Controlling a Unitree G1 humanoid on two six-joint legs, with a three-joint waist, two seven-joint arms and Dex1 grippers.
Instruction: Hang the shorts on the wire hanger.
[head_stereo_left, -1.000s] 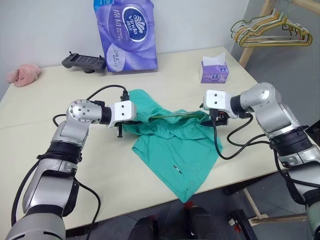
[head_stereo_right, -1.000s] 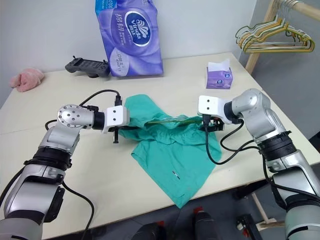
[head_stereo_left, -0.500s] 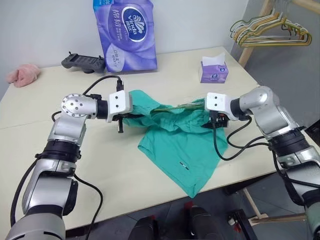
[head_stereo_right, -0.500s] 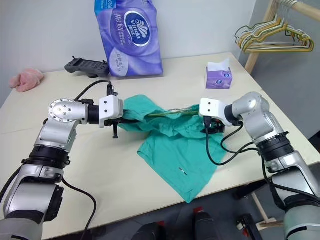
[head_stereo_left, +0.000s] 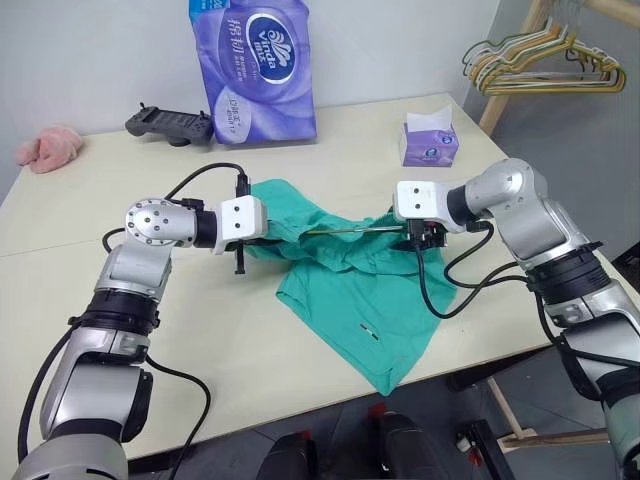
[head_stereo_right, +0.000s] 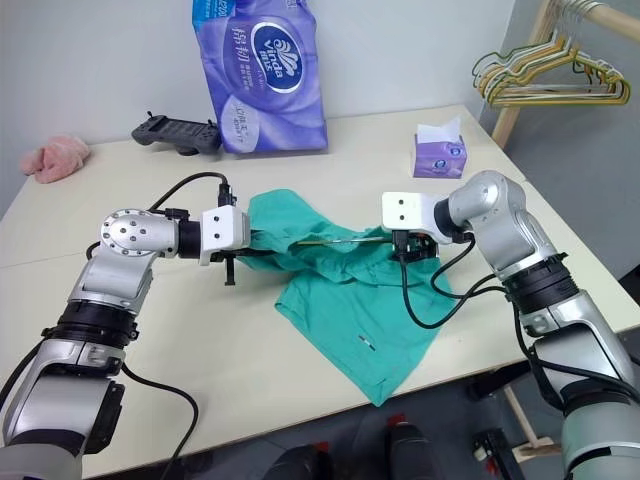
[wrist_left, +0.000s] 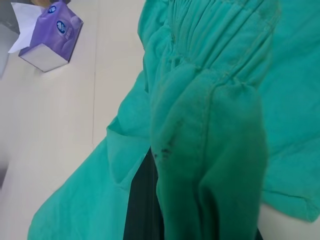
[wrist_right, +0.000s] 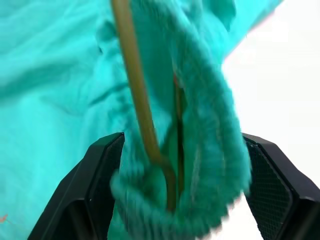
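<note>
Head cams: the shorts (head_stereo_left: 350, 290) are lying on the table (head_stereo_left: 150, 330) w/ the waistband end lifted up between both arms, legs trailing toward the table's near edge. Left gripper (head_stereo_left: 243, 251) is sitting at the waistband's left end, clamped tight on the cloth. Right gripper (head_stereo_left: 418, 236) is sitting at the waistband's right end. The wire hanger (head_stereo_left: 348, 231) is running thin & straight along the top of the waistband, from mid-shorts over to the right gripper. Behind: purple tissue pack (head_stereo_left: 250, 68), small tissue box (head_stereo_left: 428, 143), black controller (head_stereo_left: 168, 124), pink fuzzy cloth (head_stereo_left: 45, 149) at the far left corner, bunch of hangers (head_stereo_left: 540, 62) on a wooden rack at right.

Left wrist cam: gathered waistband is bunching up right in front of the lens, dark finger (wrist_left: 142, 205) peeking out under the cloth. Tissue box off on the table.

Right wrist cam: the two black fingers (wrist_right: 100, 180) are standing wide, w/ a fold of waistband plus the olive wire between them. They're not actually pinching it yet.
</note>
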